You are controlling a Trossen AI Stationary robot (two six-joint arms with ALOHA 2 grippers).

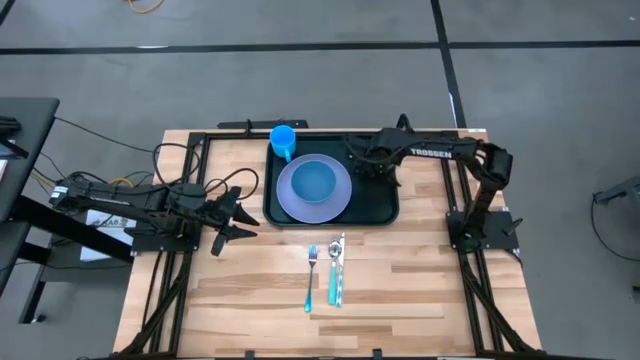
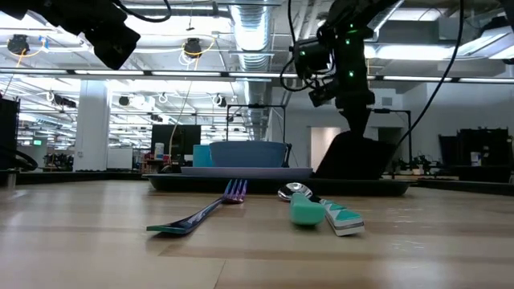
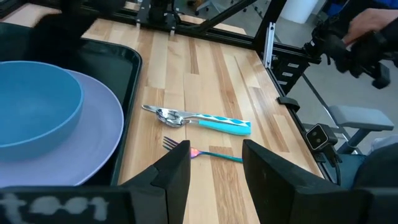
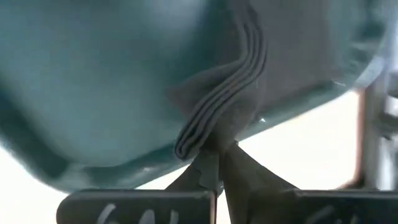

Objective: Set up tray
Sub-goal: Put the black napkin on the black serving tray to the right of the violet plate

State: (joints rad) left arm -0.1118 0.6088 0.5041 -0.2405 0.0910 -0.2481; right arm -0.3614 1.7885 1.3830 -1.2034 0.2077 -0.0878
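My right jaws (image 4: 214, 163) are pinched together on a folded grey cloth napkin (image 4: 217, 112), hanging over the large dark green plastic tray (image 1: 385, 205). I judge I'm placing it; next I lower and release. My left jaws (image 3: 214, 171) gape apart, near the fork (image 3: 202, 151) on the desk (image 1: 400, 290).

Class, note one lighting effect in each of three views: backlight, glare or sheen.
Low view: ceiling lights backlight the right claw and its cloth into silhouettes. High view: even light, no glare on the tray. Left wrist view: sheen on the spoon bowl.
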